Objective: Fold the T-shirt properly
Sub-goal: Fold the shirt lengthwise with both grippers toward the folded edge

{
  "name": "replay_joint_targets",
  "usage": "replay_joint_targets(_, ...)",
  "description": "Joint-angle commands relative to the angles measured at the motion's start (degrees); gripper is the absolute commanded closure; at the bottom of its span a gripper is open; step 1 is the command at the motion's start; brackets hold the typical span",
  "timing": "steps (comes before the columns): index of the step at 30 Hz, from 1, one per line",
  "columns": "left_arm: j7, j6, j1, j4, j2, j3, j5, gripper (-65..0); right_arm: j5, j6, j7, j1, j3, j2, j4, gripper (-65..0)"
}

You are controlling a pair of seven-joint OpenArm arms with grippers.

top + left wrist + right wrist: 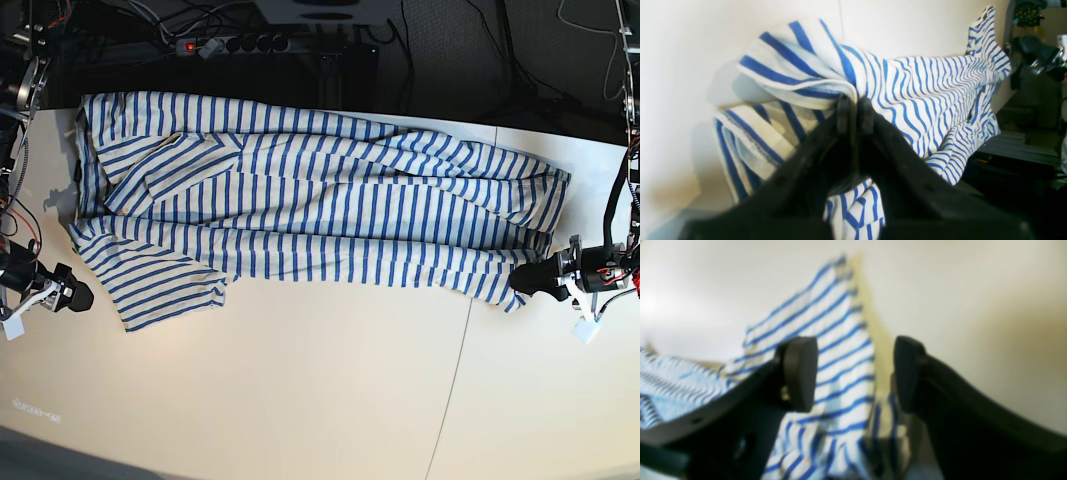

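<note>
Table (300, 400): pale cream top, w/ a thin seam (452, 385) running front to back, right of centre. Behind its far edge, dark floor w/ a black power strip (240, 44), small red light at its left end, several plugs in it. Loose black cables (420, 40) trail across the floor near it. Small white sticker or label (35, 407) on the tabletop, near the front left corner; print too small to read.
</note>
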Motion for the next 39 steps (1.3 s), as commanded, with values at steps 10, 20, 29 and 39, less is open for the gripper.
replay_joint_targets(10, -0.59, -0.78, -1.55, 0.74, -0.96, -0.28, -1.5, 0.0, -5.14, 5.14, 9.31, 10.67, -1.77, -3.58, -20.24, -36.4)
replay_joint_targets(20, -0.81, -0.78, -1.55, 0.76, -0.96, -0.28, -1.5, 0.0, -10.14, 5.16, 5.64, 12.44, -1.84, -12.15, -25.64, -36.2)
replay_joint_targets(29, -1.11, -0.78, -1.7, 0.76, -0.98, -0.28, -1.5, 0.0, -10.29, 5.14, 4.63, 12.33, -1.81, -12.59, -24.72, 0.0)
replay_joint_targets(39, 5.22, -0.78, -0.33, 10.84, -4.13, -0.28, -1.5, 0.0, 7.87, 5.62, -10.88, 9.33, -1.9, -7.63, -7.45, 0.0)
